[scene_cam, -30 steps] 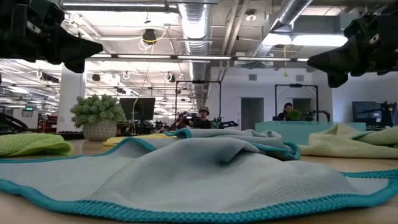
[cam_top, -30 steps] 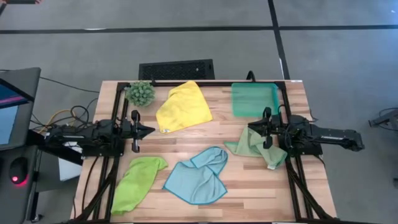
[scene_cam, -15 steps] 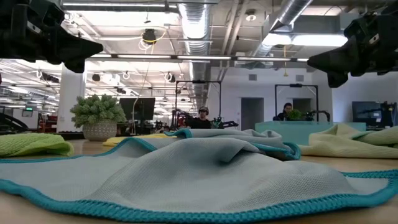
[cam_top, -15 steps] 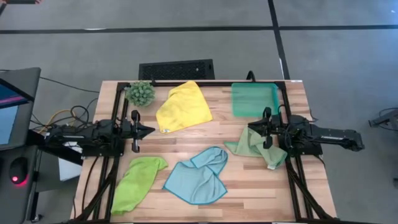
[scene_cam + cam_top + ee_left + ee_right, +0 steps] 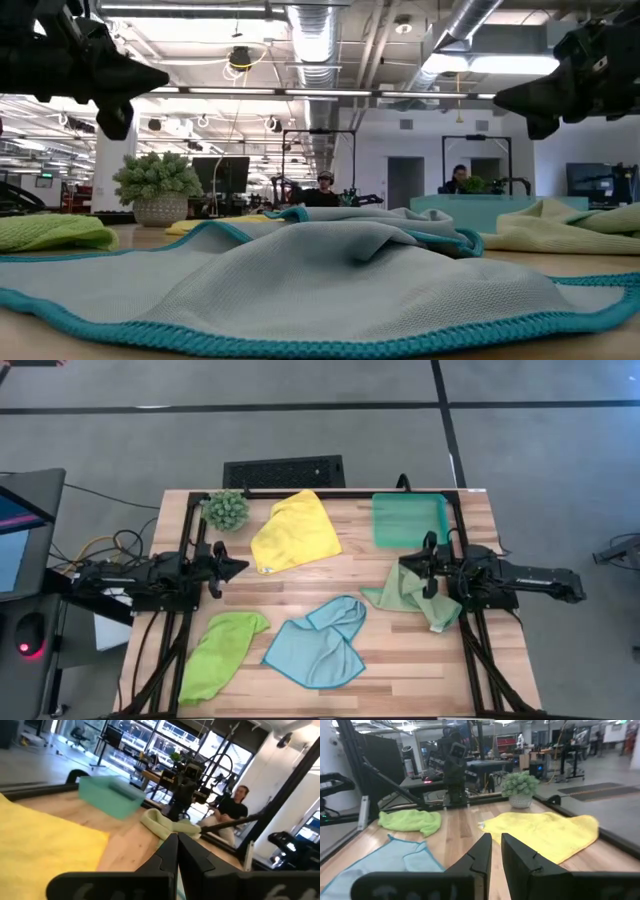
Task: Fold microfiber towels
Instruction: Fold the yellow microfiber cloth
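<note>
The left gripper (image 5: 241,567) has rolled slightly at the table's left side, fingers pressed together, holding nothing. The right gripper (image 5: 403,567) hovers slightly parted over the sage towel (image 5: 412,596). Yellow towel (image 5: 293,531), blue towel (image 5: 320,642) and lime towel (image 5: 221,653) lie crumpled, apart from both.

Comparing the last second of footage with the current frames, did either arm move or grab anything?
Only the left gripper changed: its wrist rolled slightly, tilting the shut fingers, with nothing held. The right gripper stayed parked above the pale sage towel, holding nothing. The yellow towel, light blue towel and lime green towel lie as before.
</note>
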Controlling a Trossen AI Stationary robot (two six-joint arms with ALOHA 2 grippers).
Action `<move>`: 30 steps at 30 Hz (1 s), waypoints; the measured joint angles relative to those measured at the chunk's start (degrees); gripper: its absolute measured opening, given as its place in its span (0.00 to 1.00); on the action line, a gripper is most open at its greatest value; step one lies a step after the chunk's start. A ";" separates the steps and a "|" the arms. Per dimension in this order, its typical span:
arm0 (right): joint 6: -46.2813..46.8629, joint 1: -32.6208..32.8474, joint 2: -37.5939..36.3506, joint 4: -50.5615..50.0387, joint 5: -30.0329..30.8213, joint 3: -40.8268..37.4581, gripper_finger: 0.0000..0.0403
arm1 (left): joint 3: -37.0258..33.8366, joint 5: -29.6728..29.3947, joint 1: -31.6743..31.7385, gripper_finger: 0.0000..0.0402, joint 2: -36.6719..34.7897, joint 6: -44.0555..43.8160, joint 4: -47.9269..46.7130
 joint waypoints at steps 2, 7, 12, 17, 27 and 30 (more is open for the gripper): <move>-0.57 0.00 0.00 0.15 0.24 0.00 0.17 | 0.00 -1.69 -0.01 0.00 0.00 0.25 0.11; -3.46 0.00 0.00 4.17 0.23 0.00 0.17 | 0.02 -6.92 0.00 0.00 0.13 -2.19 0.69; -6.81 0.00 0.02 7.70 0.36 0.00 0.17 | 0.02 -8.68 0.00 0.00 0.13 2.14 0.84; -5.60 -0.07 4.40 8.68 6.95 0.00 0.17 | 0.02 -7.40 0.78 0.00 2.17 9.28 2.40; -0.56 -3.47 28.16 23.30 9.22 3.25 0.28 | 3.69 -6.59 3.46 0.00 27.08 10.73 2.19; 0.32 -4.33 37.99 27.58 9.26 5.93 0.33 | 6.16 -6.17 3.91 0.00 36.58 13.30 1.92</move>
